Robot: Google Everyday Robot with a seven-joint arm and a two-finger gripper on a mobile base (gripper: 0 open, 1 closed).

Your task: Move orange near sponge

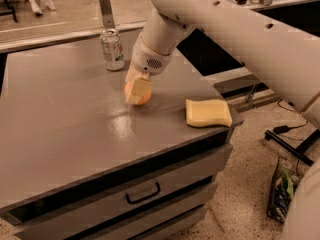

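The orange (144, 100) sits low over the grey tabletop (65, 134), mostly covered by my gripper (137, 91). The gripper comes down on it from above, and its pale-yellow fingers (139, 88) are shut around the fruit. Only the fruit's left, right and lower edges show. The sponge (208, 112), a thick pale-yellow pad with wavy sides, lies flat near the table's right edge. It is about a hand's width to the right of the orange and a little nearer to the front.
A drink can (113, 49) stands upright at the back of the table, behind and left of the gripper. The table's right edge drops off just past the sponge. A bag (281, 194) lies on the floor at the right. A drawer handle (143, 193) is on the table's front.
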